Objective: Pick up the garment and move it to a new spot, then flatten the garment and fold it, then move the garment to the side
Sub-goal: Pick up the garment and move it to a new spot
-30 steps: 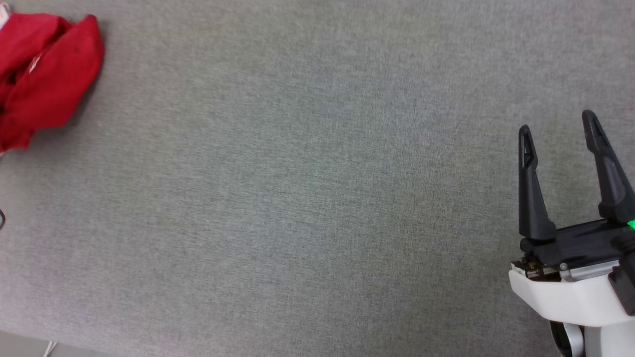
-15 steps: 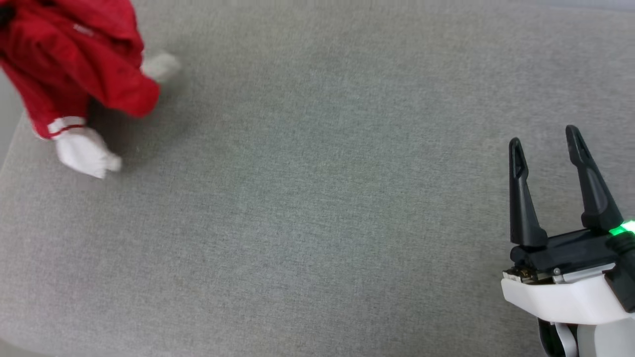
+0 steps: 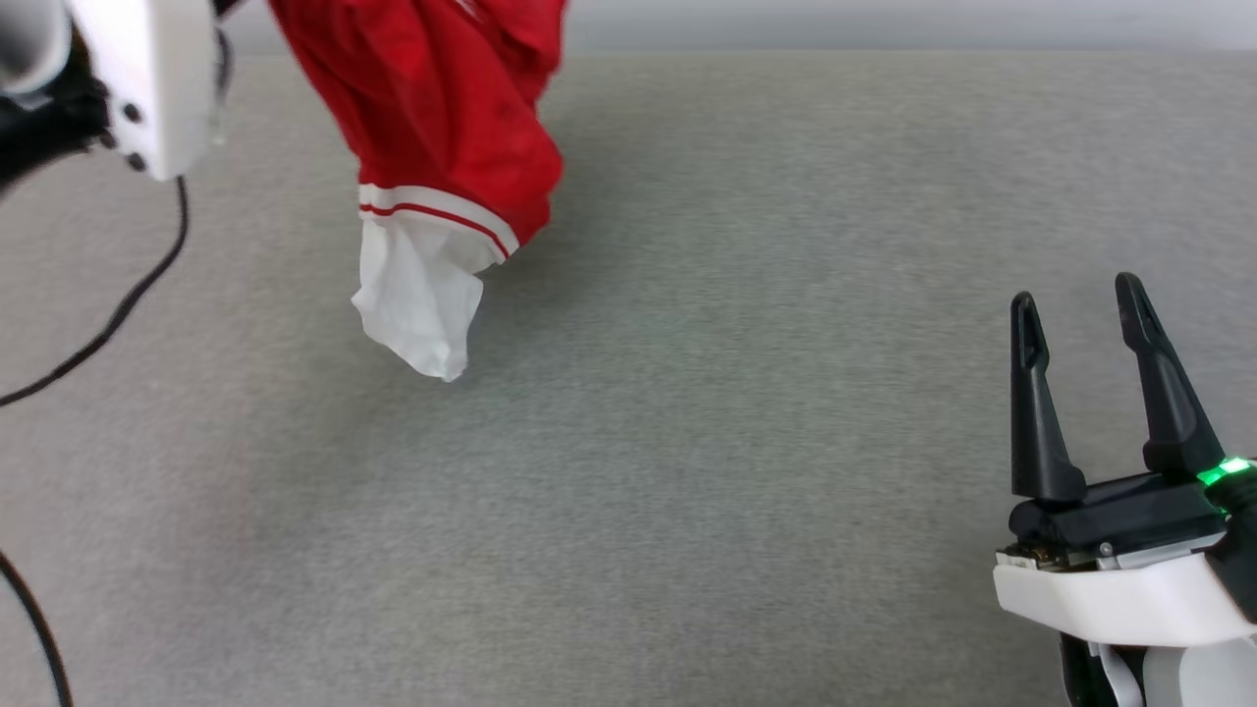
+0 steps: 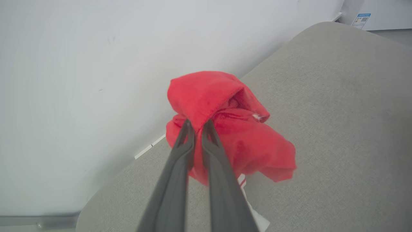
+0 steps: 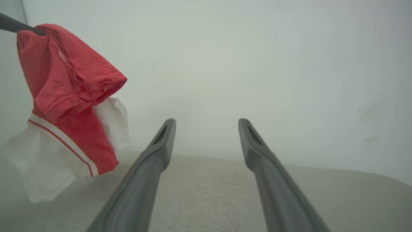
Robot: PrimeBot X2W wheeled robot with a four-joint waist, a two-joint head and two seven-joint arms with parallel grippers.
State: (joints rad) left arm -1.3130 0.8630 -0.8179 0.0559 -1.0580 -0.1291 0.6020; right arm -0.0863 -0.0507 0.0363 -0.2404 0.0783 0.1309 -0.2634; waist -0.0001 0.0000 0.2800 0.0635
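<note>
Limply bunched, the red, white-sleeved garment (image 3: 442, 128) hangs pinched by the left gripper (image 4: 197, 123); right gripper (image 3: 1075, 292) spread.

Garment (image 3: 442, 128) held over far-left part of worktop (image 3: 687, 471), bunched, hung from left gripper (image 4: 197, 124); jaws closed on its top fold. Lowest end of garment hung near worktop; contact not discernible. Right gripper (image 3: 1075, 295) placed at near right, over worktop, well apart from garment; jaws spread, nothing held between. Wall (image 5: 225, 64) set behind worktop's far edge and behind garment. Cable (image 3: 128, 304) draped left of garment, over worktop's left side.
</note>
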